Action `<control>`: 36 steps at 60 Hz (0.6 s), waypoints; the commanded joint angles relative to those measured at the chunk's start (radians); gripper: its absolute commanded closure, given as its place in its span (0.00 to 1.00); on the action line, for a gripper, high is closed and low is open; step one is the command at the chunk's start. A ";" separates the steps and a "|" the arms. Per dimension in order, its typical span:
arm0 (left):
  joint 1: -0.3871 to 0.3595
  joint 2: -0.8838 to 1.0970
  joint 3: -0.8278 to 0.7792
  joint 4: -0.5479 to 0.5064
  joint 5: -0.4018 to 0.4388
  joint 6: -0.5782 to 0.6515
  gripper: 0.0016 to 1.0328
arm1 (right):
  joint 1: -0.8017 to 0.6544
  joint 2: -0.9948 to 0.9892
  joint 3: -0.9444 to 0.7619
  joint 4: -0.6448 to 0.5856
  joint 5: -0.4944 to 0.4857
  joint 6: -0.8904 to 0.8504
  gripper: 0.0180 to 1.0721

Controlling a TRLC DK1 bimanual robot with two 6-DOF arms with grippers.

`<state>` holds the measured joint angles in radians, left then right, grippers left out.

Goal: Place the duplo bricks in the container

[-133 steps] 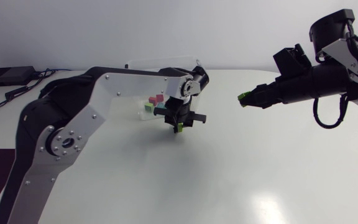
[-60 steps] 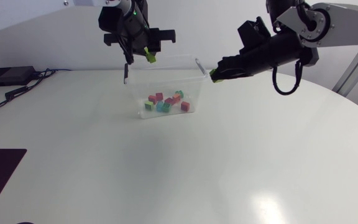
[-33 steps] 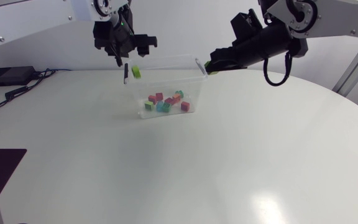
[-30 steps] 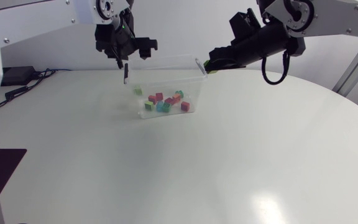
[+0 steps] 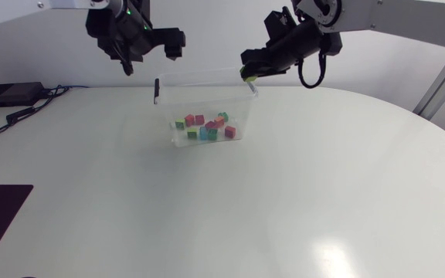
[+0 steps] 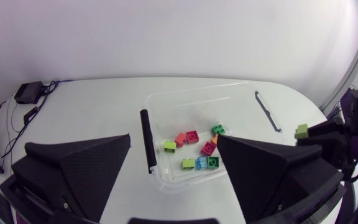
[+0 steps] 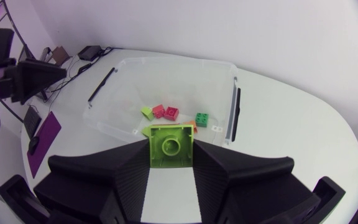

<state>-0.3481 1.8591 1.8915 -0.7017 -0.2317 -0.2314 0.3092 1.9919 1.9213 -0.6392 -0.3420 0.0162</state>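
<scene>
A clear plastic container [image 5: 178, 79] stands at the table's back middle with several coloured duplo bricks [image 5: 205, 127] on its floor. My left gripper [image 5: 149, 52] hangs open and empty above and just left of the container's left end. In the left wrist view the left gripper [image 6: 174, 140] has its jaws wide apart, with the container [image 6: 191, 99] and its bricks [image 6: 197, 149] below. My right gripper [image 5: 249, 71] is shut on a lime green brick [image 5: 247, 76] over the container's right rim. The right wrist view shows the right gripper [image 7: 169, 157] pinching this brick [image 7: 169, 144] above the container [image 7: 166, 62].
Black handles [image 6: 146, 146] clip both short ends of the container. A black box with cables [image 5: 10, 94] lies at the table's far left. My right gripper with its brick [image 6: 301, 130] shows beside the container in the left wrist view.
My left gripper opened and its lime brick fell into the container, then that arm drew away to the left. My right gripper carried its green brick leftward to the container's right rim.
</scene>
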 commanded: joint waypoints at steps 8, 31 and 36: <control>0.003 -0.144 -0.144 0.044 0.009 0.032 0.05 | 0.028 0.145 0.199 -0.060 0.028 0.047 0.71; 0.043 -0.334 -0.321 0.096 0.009 0.086 0.05 | 0.039 0.581 0.929 -0.484 0.092 0.048 0.23; 0.052 -0.362 -0.350 0.105 0.009 0.093 0.05 | 0.039 0.716 1.233 -0.628 0.104 0.044 0.18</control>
<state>-0.3096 1.5398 1.5837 -0.6102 -0.2317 -0.1589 0.3454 2.6019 2.9028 -1.1820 -0.2508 0.0490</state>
